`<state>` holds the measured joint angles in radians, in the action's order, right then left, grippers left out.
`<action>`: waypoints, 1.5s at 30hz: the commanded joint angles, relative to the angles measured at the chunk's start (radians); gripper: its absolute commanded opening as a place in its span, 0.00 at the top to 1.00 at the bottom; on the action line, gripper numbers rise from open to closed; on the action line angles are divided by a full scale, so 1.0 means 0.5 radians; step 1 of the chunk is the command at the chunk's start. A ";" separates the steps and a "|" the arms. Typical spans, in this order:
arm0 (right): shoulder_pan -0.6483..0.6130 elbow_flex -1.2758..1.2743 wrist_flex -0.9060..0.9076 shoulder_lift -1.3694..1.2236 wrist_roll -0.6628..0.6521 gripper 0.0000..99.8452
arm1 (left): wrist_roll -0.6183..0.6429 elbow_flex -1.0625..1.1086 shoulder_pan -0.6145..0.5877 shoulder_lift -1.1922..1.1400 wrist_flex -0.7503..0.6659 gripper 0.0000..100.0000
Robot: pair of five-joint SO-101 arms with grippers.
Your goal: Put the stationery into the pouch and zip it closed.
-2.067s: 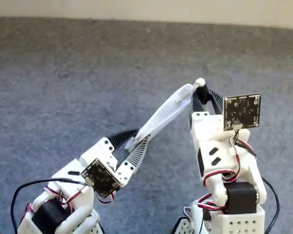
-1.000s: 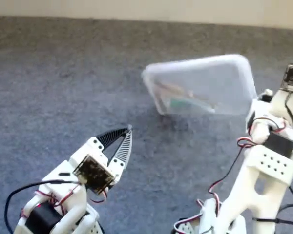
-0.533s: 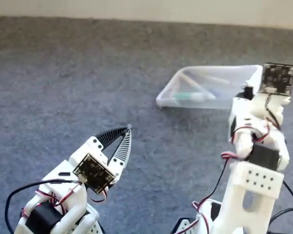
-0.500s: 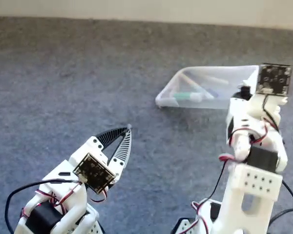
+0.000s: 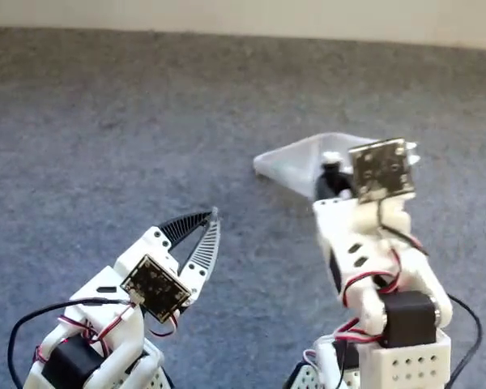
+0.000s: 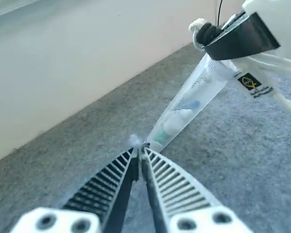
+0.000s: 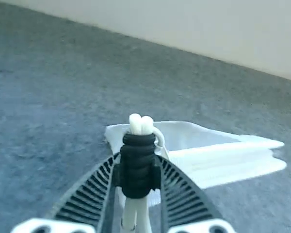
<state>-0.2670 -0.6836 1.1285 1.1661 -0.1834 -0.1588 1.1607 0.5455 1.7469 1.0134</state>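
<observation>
Right pincer (image 7: 137,162) grips the clear pouch (image 7: 218,145) by its black zip pull (image 7: 137,174), on the grey desk's (image 5: 105,121) right side.
Left pincer (image 6: 139,148) is clenched and empty, away from the pouch; stationery (image 6: 177,121) lies inside; the small tag's (image 6: 250,80) print is unreadable.

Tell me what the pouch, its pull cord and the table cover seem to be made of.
Pouch: clear, soft plastic, slightly frosted; pens show through.
Pull cord: white string wrapped in black thread, probably.
Table cover: grey, matte, fuzzy fabric, perhaps felt or carpet.
</observation>
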 commanded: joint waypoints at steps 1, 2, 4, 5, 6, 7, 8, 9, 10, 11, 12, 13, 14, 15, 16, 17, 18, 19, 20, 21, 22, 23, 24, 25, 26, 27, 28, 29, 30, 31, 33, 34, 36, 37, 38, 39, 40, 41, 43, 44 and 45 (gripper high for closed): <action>-0.235 0.023 -0.023 0.011 0.132 0.99 | 0.292 -0.127 -0.017 -0.017 0.012 0.84; -0.287 0.023 -0.035 0.011 0.157 0.99 | 0.377 -0.152 -0.044 -0.017 0.018 0.82; -0.367 0.023 -0.044 0.011 0.196 0.99 | 0.494 -0.201 -0.118 -0.017 0.055 0.79; -0.397 0.023 -0.051 0.011 0.215 0.99 | 0.534 -0.210 -0.155 -0.017 0.058 0.78; -0.428 0.023 -0.069 0.011 0.233 0.99 | 0.562 -0.219 -0.183 -0.017 0.058 0.78; -0.453 0.023 -0.087 0.011 0.255 0.99 | 0.580 -0.219 -0.204 -0.017 0.058 0.78; -0.468 0.023 -0.112 0.011 0.273 0.99 | 0.589 -0.219 -0.216 -0.017 0.055 0.78; -0.471 0.023 -0.137 0.011 0.285 0.99 | 0.586 -0.219 -0.219 -0.017 0.055 0.78; -0.471 0.023 -0.155 0.011 0.295 0.99 | 0.586 -0.216 -0.219 -0.017 0.055 0.78; -0.468 0.023 -0.170 0.014 0.295 0.99 | 0.586 -0.213 -0.219 -0.017 0.055 0.78; -0.468 0.023 -0.173 0.014 0.295 0.99 | 0.586 -0.213 -0.219 -0.017 0.055 0.78; -0.468 0.023 -0.183 0.014 0.295 0.99 | 0.586 -0.210 -0.219 -0.017 0.055 0.78; -0.468 0.023 -0.210 0.014 0.295 0.99 | 0.586 -0.210 -0.219 -0.017 0.055 0.78; -0.468 0.023 -0.247 0.014 0.295 0.99 | 0.586 -0.210 -0.219 -0.017 0.055 0.78; -0.468 0.026 -0.299 0.014 0.288 0.99 | 0.586 -0.210 -0.219 -0.017 0.055 0.78; -0.465 0.041 -0.358 0.014 0.285 0.99 | 0.586 -0.207 -0.219 -0.020 0.055 0.78; -0.465 0.069 -0.407 0.014 0.282 0.99 | 0.586 -0.207 -0.219 -0.020 0.058 0.78; -0.462 0.106 -0.440 0.011 0.279 0.99 | 0.586 -0.207 -0.219 -0.020 0.058 0.78; -0.462 0.149 -0.459 0.008 0.279 0.99 | 0.586 -0.207 -0.219 -0.020 0.061 0.78; -0.462 0.213 -0.462 0.005 0.276 0.99 | 0.586 -0.207 -0.219 -0.020 0.064 0.78; -0.462 0.278 -0.446 0.002 0.267 0.99 | 0.586 -0.207 -0.219 -0.020 0.064 0.78; -0.465 0.348 -0.419 -0.002 0.221 0.99 | 0.586 -0.207 -0.219 -0.020 0.064 0.78; -0.468 0.410 -0.379 -0.005 0.166 0.99 | 0.586 -0.207 -0.219 -0.020 0.068 0.78; -0.468 0.462 -0.339 -0.005 0.126 0.99 | 0.586 -0.207 -0.219 -0.020 0.068 0.78; -0.468 0.511 -0.296 -0.005 0.110 0.99 | 0.586 -0.207 -0.219 -0.020 0.068 0.78; -0.468 0.554 -0.262 -0.005 0.104 0.99 | 0.586 -0.207 -0.219 -0.020 0.068 0.78; -0.468 0.594 -0.232 -0.008 0.101 0.99 | 0.586 -0.207 -0.219 -0.020 0.068 0.78; -0.468 0.628 -0.207 -0.008 0.098 0.99 | 0.586 -0.198 -0.219 -0.020 0.068 0.78; -0.468 0.652 -0.186 -0.008 0.098 0.99 | 0.586 -0.189 -0.219 -0.017 0.068 0.78; -0.468 0.677 -0.164 -0.014 0.095 0.99 | 0.583 -0.183 -0.219 -0.017 0.061 0.78; -0.468 0.738 -0.091 -0.066 0.095 0.99 | 0.580 -0.183 -0.216 -0.017 0.064 0.78; -0.468 0.775 -0.038 -0.103 0.095 0.99 | 0.577 -0.183 -0.210 -0.017 0.068 0.78; -0.471 0.830 0.072 -0.195 0.095 0.99 | 0.577 -0.189 -0.204 -0.017 0.071 0.78; -0.471 0.848 0.121 -0.226 0.095 0.99 | 0.577 -0.189 -0.204 -0.017 0.071 0.78; -0.471 0.864 0.164 -0.259 0.095 0.99 | 0.577 -0.189 -0.204 -0.017 0.071 0.78; -0.471 0.879 0.204 -0.275 0.095 0.99 | 0.577 -0.189 -0.204 -0.017 0.071 0.78; -0.471 0.891 0.238 -0.278 0.095 0.99 | 0.577 -0.189 -0.204 -0.017 0.077 0.78; -0.471 0.901 0.275 -0.275 0.086 0.99 | 0.574 -0.192 -0.204 -0.017 0.089 0.78; -0.471 0.916 0.361 -0.275 -0.015 0.99 | 0.574 -0.192 -0.204 -0.017 0.092 0.78; -0.471 0.937 0.416 -0.275 -0.068 0.99 | 0.574 -0.195 -0.204 -0.017 0.092 0.78; -0.471 0.956 0.462 -0.275 -0.114 0.99 | 0.574 -0.195 -0.204 -0.017 0.092 0.78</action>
<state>-0.4910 -0.2693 1.3080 1.0403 -0.1803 0.1235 1.0994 0.4457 1.7469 1.0564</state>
